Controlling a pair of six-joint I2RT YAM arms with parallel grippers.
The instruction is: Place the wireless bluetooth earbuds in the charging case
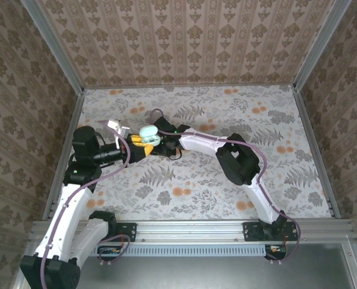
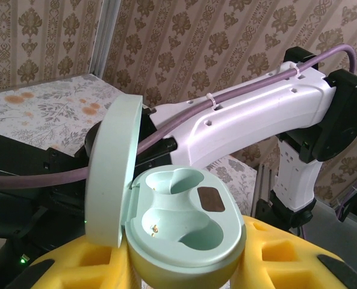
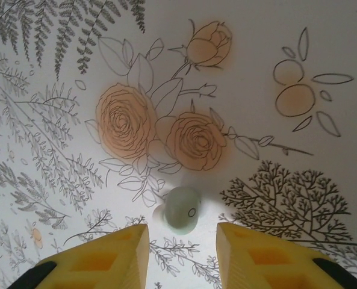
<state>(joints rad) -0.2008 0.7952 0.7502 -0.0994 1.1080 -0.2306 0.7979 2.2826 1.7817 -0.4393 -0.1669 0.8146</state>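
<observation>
Yellow foam fingers (image 2: 274, 250) of the left gripper (image 2: 184, 268), left wrist view: clamped on the mint charging case (image 2: 187, 241), one pad at either flank. The lid (image 2: 112, 180) is hinged open at 9 o'clock of the case body and stands near upright. Both sockets are seen empty, and small contacts are visible in the nearer one. The right arm's white link (image 2: 256, 120) passes close behind, at 1 o'clock.

Right wrist view: the right gripper (image 3: 181, 244) is held with its fingers apart and nothing between them. One mint earbud (image 3: 181, 209) lies on the floral table (image 3: 298, 48) at 12 o'clock of the gap, just beyond the fingertips and at 6 o'clock of the printed roses.

Top view: the case (image 1: 149, 133) is carried at 10 o'clock of the table's centre, and both wrists are crowded together there.

Risks, as judged:
- The earbud is small and rounded, so it may be squeezed out sideways if the pads are closed off-centre.
- If it is gripped at a poor attitude, it may not be seated in its socket.
- With the arms this close, the lid may be knocked shut, or the case shifted in its pads, by the right arm.
</observation>
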